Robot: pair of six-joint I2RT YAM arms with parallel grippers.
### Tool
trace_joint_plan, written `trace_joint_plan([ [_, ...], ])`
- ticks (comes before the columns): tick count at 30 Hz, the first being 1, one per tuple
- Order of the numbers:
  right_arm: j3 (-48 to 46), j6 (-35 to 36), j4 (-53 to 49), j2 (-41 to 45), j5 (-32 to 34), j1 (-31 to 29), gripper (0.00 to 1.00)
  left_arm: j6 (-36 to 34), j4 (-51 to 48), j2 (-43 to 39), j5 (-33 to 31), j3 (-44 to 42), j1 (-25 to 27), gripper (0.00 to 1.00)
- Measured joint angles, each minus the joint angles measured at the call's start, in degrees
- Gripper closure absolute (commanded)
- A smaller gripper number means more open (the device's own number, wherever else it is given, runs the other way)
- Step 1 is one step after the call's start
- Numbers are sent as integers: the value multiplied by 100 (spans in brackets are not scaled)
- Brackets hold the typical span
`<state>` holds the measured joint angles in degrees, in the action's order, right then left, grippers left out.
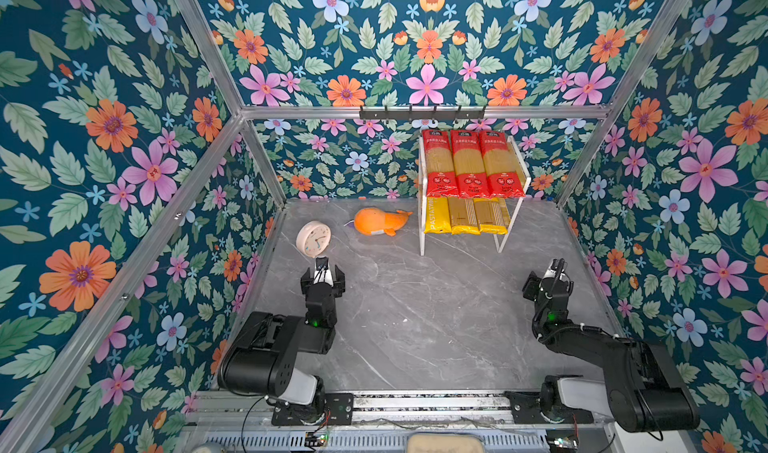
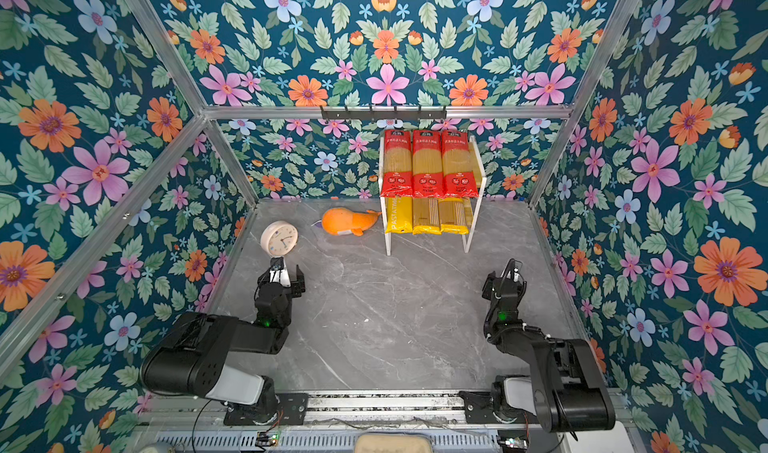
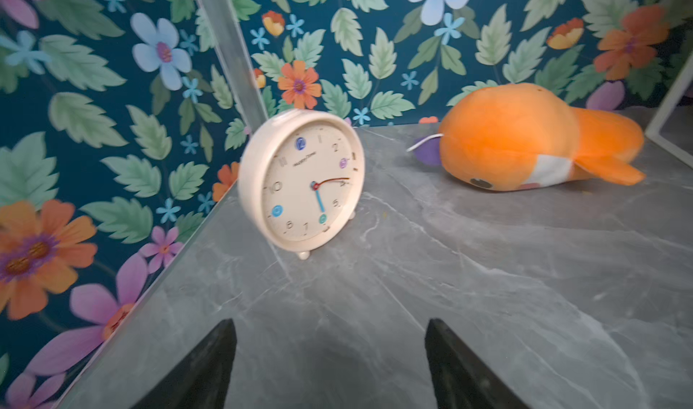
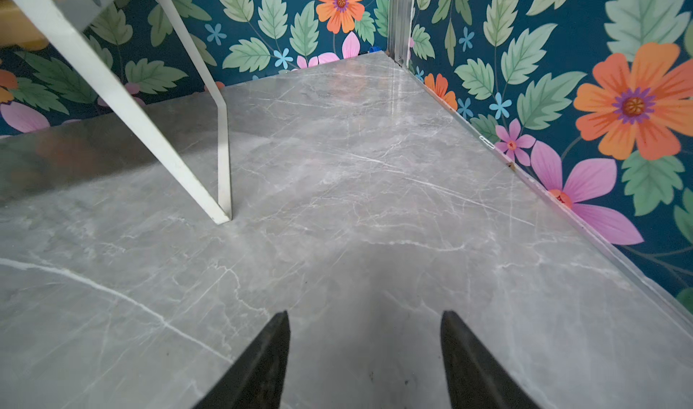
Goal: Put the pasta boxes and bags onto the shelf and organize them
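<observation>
All six packs [image 1: 471,168] sit on the shelf [image 1: 524,172]. Both left fingers [image 3: 210,369] and right fingers [image 4: 262,362] are spread wide, empty. Advise: park at worktop [image 1: 415,326] near edge, clear of clock [image 1: 313,239].

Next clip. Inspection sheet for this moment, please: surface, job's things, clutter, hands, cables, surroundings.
Surface: grey marble-look tabletop; no spills seen.
Job's things: three red-ended packs side by side on the top tier of the shelf; three yellow packs on the lower tier; none seen on the table.
Clutter: clock standing; orange plush whale lying left of the shelf.
Hands: left hand and right hand both open, holding nothing.
Cables: black cable tied along the right arm.
Surroundings: floral walls; black hook rail above the shelf.
</observation>
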<state>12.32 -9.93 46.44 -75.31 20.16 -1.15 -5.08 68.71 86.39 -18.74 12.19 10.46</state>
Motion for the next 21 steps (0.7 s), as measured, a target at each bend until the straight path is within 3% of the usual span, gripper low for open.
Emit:
trace_joint_plan([
  [9, 527, 153, 136, -391, -387, 109, 28, 201, 260, 295, 387, 212, -476, 18],
  [21, 293, 214, 741, -767, -857, 267, 24, 520, 240, 568, 540, 376, -745, 15],
])
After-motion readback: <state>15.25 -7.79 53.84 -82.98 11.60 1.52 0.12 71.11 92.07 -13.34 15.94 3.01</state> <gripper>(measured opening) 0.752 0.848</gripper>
